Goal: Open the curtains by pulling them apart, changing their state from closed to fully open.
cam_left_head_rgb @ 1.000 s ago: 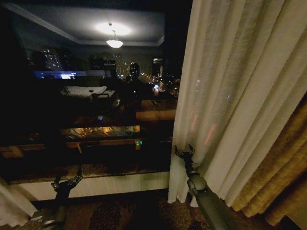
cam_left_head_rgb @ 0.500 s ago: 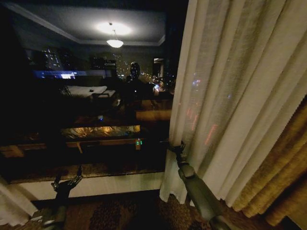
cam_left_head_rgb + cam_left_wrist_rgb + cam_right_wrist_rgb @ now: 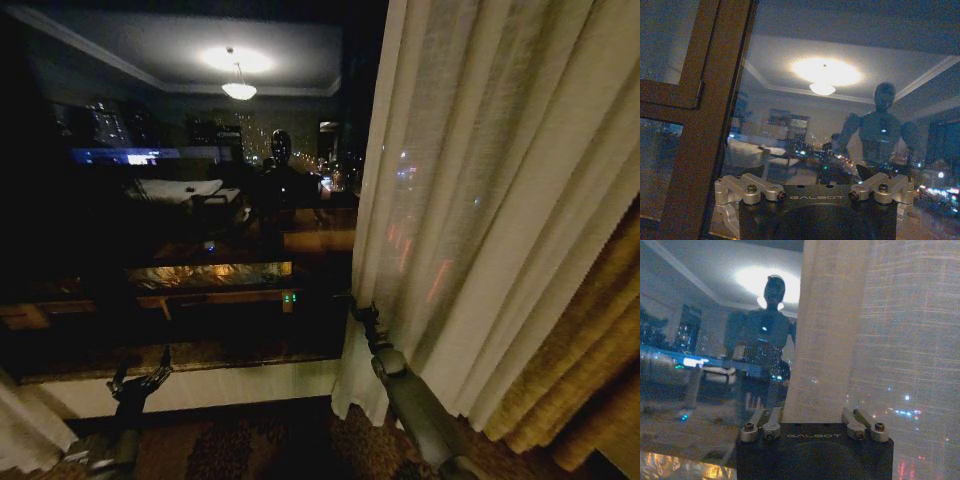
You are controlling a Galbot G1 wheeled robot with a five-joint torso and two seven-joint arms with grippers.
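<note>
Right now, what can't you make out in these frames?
- Right pincer tips, head view: dark against the sheer right curtain edge; grip on the fabric unclear.
- Its fingertips, right wrist view: cut off by the camera mount.
- Left curtain, head view: cut off at the corner, so how far it is pulled back is unknown.
- Left pincer: low by the sill, open.
- Curtain rail: above the frame.

Bare window glass point(image 3: 200, 230) left of the sheer curtain point(image 3: 480, 200); golden drape point(image 3: 590, 350) crowding its right.

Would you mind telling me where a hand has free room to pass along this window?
The bare window glass is free between the left gripper and the sheer curtain edge. It is crowded where the right gripper meets that edge, with the golden drape bunched beyond.
</note>
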